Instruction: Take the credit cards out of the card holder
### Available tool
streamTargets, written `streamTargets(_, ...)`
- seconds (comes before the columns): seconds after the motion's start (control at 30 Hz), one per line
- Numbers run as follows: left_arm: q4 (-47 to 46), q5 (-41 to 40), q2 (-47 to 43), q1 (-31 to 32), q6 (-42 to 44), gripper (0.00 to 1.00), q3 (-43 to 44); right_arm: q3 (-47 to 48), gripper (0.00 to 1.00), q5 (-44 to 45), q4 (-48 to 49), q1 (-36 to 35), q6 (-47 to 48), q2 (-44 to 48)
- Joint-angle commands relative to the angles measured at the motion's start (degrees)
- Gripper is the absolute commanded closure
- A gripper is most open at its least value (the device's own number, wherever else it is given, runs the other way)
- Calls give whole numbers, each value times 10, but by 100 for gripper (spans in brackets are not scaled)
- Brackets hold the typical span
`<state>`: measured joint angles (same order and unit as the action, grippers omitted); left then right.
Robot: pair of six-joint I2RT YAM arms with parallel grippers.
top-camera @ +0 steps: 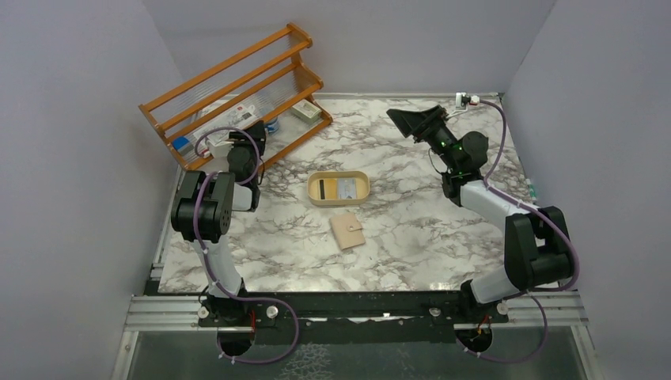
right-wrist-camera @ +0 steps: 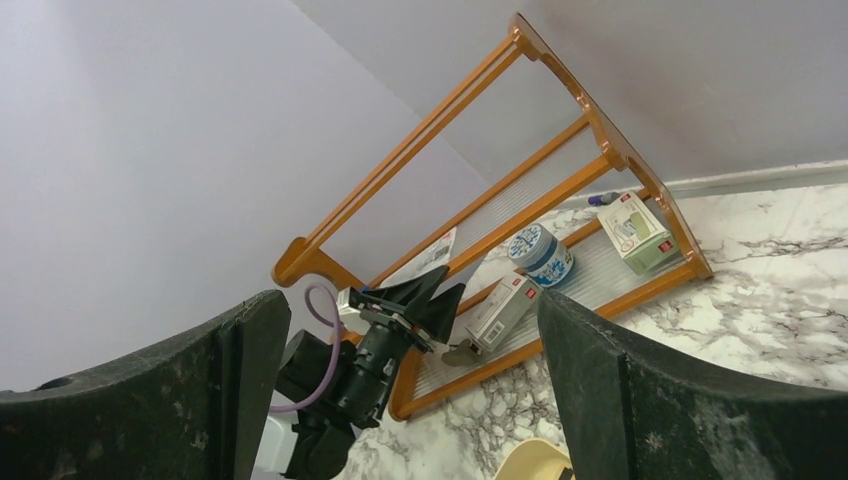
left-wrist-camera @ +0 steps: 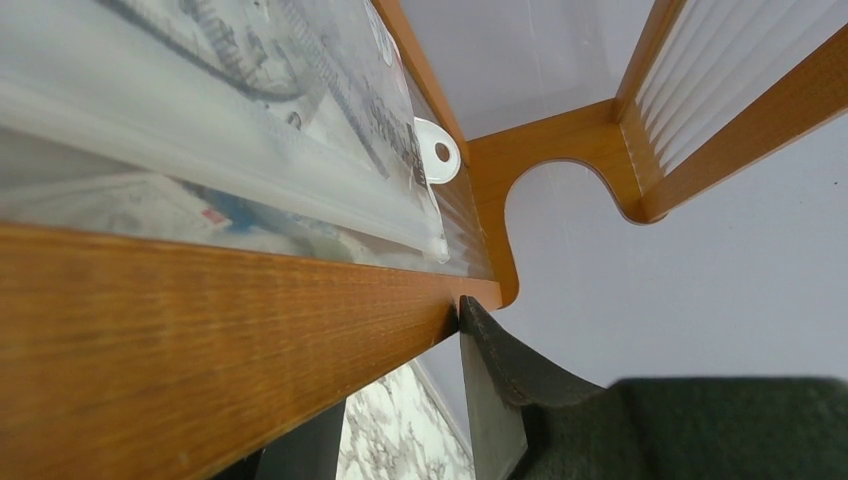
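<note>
Closed holder [top-camera: 347,230] lies alone; cards [top-camera: 336,188] in tray [top-camera: 340,203].
Right gripper [top-camera: 411,117] spread wide, left gripper [top-camera: 245,134] at rack [left-wrist-camera: 200,330], grip unclear; likely finishing, next just park both.

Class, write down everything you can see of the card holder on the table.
The card holder is a small, flat, roughly square tan wallet that looks like leather. It is folded shut, with a small snap tab near one edge. It lies flat on the marble table, turned slightly askew, just on the near side of the cream oval tray without touching it. Only the table touches it.
</note>
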<state>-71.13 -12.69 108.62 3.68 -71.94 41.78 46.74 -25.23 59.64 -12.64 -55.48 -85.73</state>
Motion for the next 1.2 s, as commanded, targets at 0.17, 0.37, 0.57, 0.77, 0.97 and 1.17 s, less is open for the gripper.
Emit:
streamTargets(0.17, -144, -104, 1, -32, -25, 100, 11, 4, 0, -33, 27, 3, -8, -23)
streamTargets(0.37, -149, -132, 18, -52, -13, 99, 29, 9, 0, -44, 37, 3, -21, -34)
streamTargets(0.57, -140, -171, 1, -56, 26, 100, 27, 11, 0, -51, 30, 3, -20, -35)
streamTargets(0.77, -133, -158, -15, -57, 42, 84, 20, 15, 0, -50, 9, 3, -21, -37)
streamTargets(0.97, -121, -87, -31, -51, 62, 20, 21, 54, 0, -36, -138, 3, 75, -11)
streamTargets(1.17, -111, -3, -64, -21, 89, 1, 2, 26, 0, 63, -195, 3, 116, 42)
